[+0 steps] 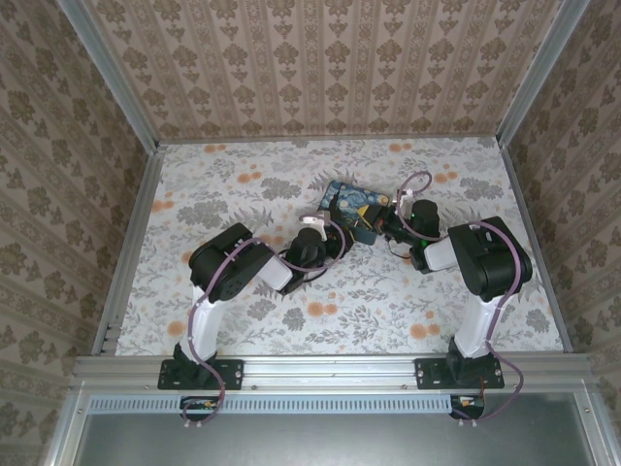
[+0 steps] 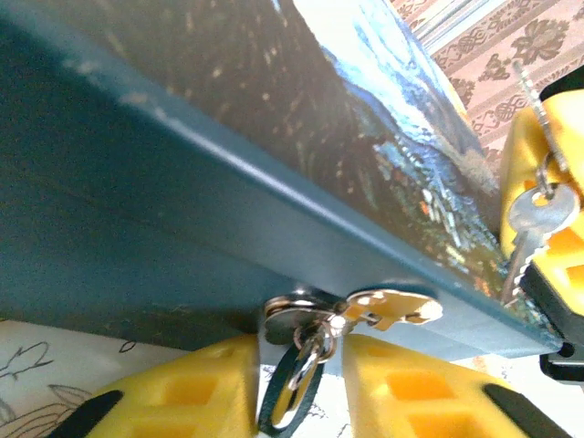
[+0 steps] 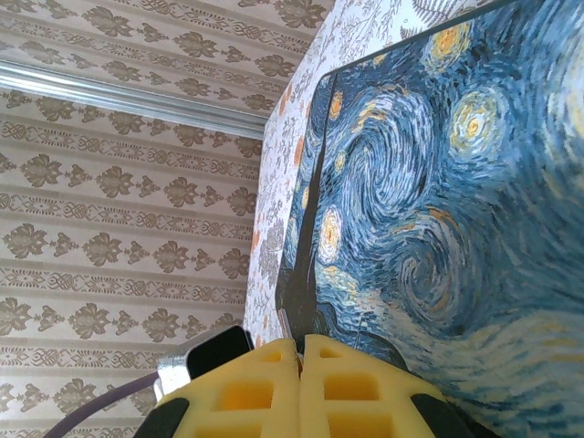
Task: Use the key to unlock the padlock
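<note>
not unlocked yet, by the look of it. holding the key [image 2: 540, 212] pinched in the clenched right gripper [image 3: 299, 360], just beside the box [image 3: 438, 210] edge, apart from what seems the padlock [image 2: 294, 319]. flanking that at the hasp [image 2: 394, 306] with the left gripper [image 2: 301, 365]; cannot tell if gripping. left to do: insert, turn.

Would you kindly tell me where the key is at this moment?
In the left wrist view the key is at the right edge, pinched by the right gripper, beside a corner of the blue box.
</note>
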`<state>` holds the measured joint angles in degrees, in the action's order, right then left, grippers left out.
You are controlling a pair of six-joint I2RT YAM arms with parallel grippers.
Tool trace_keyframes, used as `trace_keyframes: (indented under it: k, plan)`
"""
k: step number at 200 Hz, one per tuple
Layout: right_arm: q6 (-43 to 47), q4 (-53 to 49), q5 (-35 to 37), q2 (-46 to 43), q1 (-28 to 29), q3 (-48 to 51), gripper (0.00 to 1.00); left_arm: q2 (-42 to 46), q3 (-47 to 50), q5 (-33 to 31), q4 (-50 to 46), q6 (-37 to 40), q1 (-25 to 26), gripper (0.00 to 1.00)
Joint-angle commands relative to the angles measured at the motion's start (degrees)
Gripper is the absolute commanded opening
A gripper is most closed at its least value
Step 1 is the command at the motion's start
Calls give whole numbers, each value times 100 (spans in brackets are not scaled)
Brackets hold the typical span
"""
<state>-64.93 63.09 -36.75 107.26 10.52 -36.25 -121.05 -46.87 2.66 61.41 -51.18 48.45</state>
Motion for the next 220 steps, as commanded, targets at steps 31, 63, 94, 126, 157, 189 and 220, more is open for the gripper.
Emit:
trace_keyframes:
  k: [31,63,94,126,157,189,220]
  plan:
    - [30,-680,52,305,-79,219,0,-292,73,16,-789,47,68,25]
    - [27,-660,61,313,-77,241,0,-270,28,16,-832,67,62,18]
    - [7,-649,52,297,-92,246,0,-252,-21,68,-860,103,60,12]
    - [-36,-690,-33,208,-88,176,0,-243,-36,132,-859,44,25,5]
    - [-68,-824,-108,-86,-100,118,0,-208,64,323,-687,-202,-67,0]
    - [-154,-884,-181,-666,-73,246,0,-106,319,610,-364,-651,-273,0]
    - [57,-1313,-149,-1433,106,581,0,108,549,829,-246,-903,-428,0]
